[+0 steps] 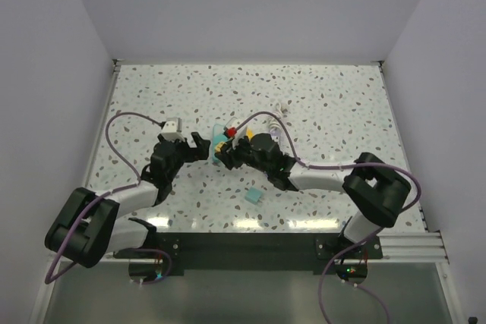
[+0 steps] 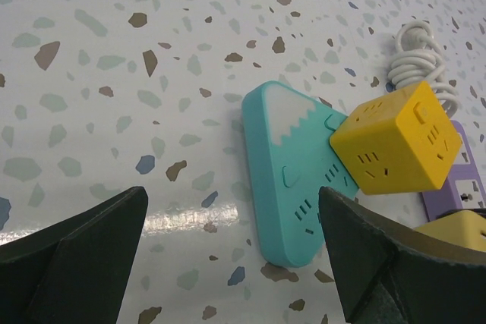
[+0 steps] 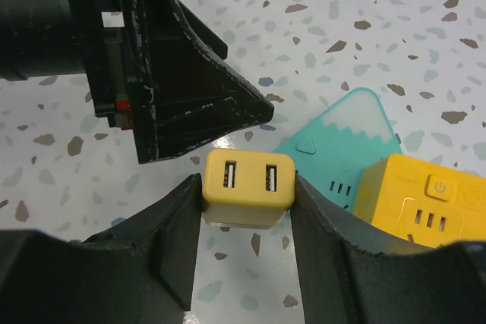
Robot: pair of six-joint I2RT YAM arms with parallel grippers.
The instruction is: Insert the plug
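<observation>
Plug [image 3: 248,189]: yellow rounded plastic block, two slots; clamped in right gripper [image 3: 247,191] jaws over speckled table [image 3: 364,5]; left gripper [image 2: 231,202] jaws wide apart; teal mountain-shaped socket [image 2: 292,187] touching smooth yellow cube [image 2: 395,142].

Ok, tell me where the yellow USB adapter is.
Right wrist view, lower centre: the yellow USB adapter is held in the right gripper, just left of the teal power strip and the yellow cube socket.

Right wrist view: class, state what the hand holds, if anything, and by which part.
The right hand grips the small yellow plug by its two opposite sides, slotted face showing.
</observation>
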